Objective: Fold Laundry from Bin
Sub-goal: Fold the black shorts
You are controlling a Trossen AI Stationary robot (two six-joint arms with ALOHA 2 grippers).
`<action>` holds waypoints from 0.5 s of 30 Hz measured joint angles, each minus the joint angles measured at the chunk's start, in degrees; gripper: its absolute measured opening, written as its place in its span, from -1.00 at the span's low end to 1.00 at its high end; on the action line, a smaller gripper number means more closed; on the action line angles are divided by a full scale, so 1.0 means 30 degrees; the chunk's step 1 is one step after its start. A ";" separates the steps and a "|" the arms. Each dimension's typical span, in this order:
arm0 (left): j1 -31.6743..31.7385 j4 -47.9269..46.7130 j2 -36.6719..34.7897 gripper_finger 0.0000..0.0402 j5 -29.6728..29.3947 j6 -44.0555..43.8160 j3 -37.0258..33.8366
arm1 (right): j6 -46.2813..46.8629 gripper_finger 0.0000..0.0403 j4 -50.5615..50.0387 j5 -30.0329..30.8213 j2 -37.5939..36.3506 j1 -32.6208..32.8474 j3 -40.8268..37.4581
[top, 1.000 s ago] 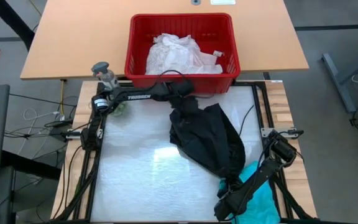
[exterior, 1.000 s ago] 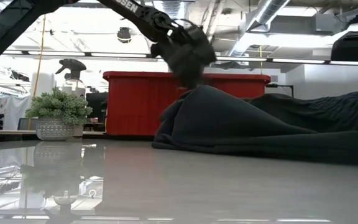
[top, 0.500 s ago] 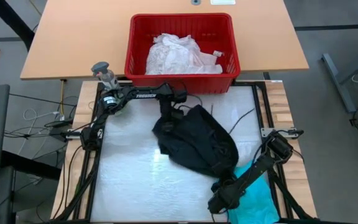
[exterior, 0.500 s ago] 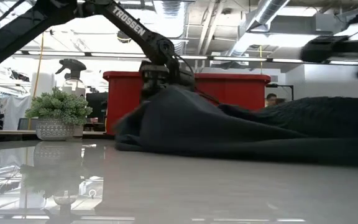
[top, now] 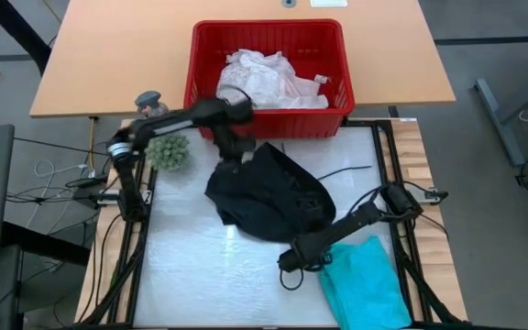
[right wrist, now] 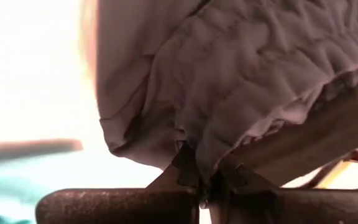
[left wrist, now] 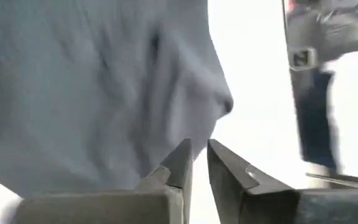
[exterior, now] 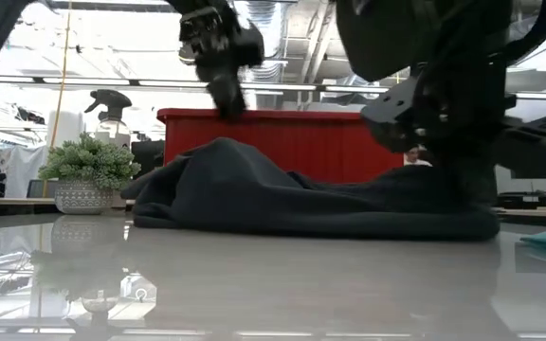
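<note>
The left wrist view is blurred, and the pale grey folds that fill it are probably the black garment (top: pixel 269 192) washed out by glare. The left gripper (left wrist: pixel 194 163) hangs clear of the cloth in the low view, above the far edge of the heap. Its jaws stand almost together with a thin slit of light between them and nothing in it, so they are closed on nothing.

The right gripper (right wrist: pixel 202 169) is in plain view. Its jaws are pinched on a gathered hem of the black garment, which bunches in fine wrinkles right at the tips and drapes away ahead of them. In the high view that gripper (top: pixel 291 259) sits at the near corner of the dark heap, with the teal garment (top: pixel 365 284) lying flat just beside it; the teal cloth is cut off at the picture's lower edge.

The bin (top: pixel 202 64), red plastic with slotted walls and a rolled rim, stands beyond the left jaws on the wooden table (top: pixel 108 55). It holds a crumpled white lacy top (top: pixel 259 78), whose lower folds are lost behind the rim. A small potted plant (top: pixel 168 151) sits beside the left arm.
</note>
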 joint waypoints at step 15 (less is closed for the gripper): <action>-0.0037 0.7825 0.1204 -0.28 -0.3950 1.0584 0.0024 | -0.4296 -0.83 0.3009 -0.0600 0.0000 0.1089 0.0005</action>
